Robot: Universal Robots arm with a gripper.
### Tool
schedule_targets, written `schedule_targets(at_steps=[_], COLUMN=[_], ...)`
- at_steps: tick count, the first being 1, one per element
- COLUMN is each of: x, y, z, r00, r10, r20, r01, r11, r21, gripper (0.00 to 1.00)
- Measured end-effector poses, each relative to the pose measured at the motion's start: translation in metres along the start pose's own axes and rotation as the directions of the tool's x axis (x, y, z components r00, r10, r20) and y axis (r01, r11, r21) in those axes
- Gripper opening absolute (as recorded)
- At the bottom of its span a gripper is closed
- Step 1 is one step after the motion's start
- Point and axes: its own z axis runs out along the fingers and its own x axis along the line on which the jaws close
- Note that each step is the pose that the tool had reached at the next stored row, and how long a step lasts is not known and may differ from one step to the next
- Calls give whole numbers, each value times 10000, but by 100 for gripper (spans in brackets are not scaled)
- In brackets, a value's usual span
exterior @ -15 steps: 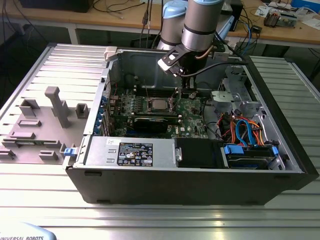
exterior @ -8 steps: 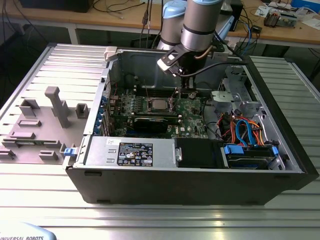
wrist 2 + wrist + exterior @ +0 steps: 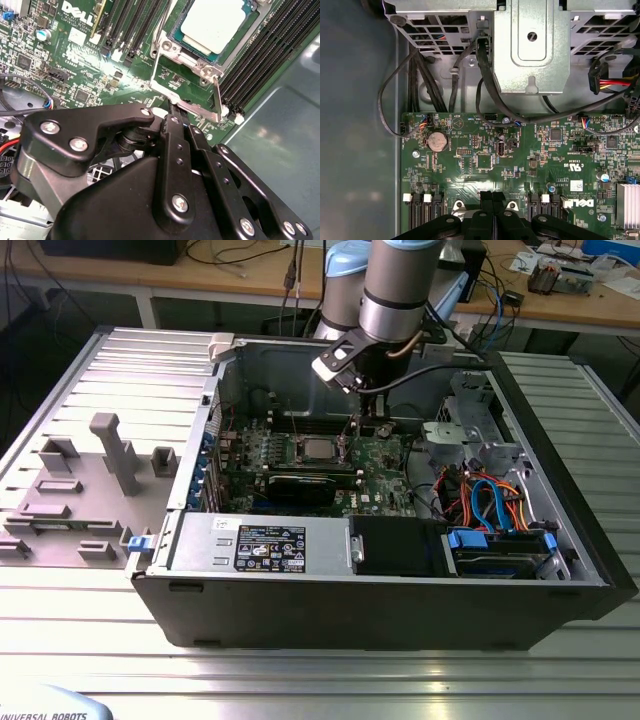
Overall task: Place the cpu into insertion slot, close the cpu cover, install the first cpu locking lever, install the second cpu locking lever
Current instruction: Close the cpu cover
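The flat square silver-topped cpu lies in the silver-rimmed square insertion slot on the green motherboard, with long black memory slots on either side. The thin silver frame-shaped cpu cover stands open beside the slot, and the black gripper is at its far edge. In the exterior view the long black graphics card lies before the slot.

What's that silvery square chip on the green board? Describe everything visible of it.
The cpu is a small, flat square chip with a dull silver-grey metal top and a stepped rim. It lies flat in the insertion slot, its top uncovered, between rows of black memory slots on the green board. The gripper is close by but not touching it.
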Motion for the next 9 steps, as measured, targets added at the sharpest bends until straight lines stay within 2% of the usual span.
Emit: schedule_targets(at_steps=[9], x=[0], y=[-16], z=[0], r00=[10000], r10=[0], r20=[0], r01=[0], r11=[10000], r21=[0], gripper=[11])
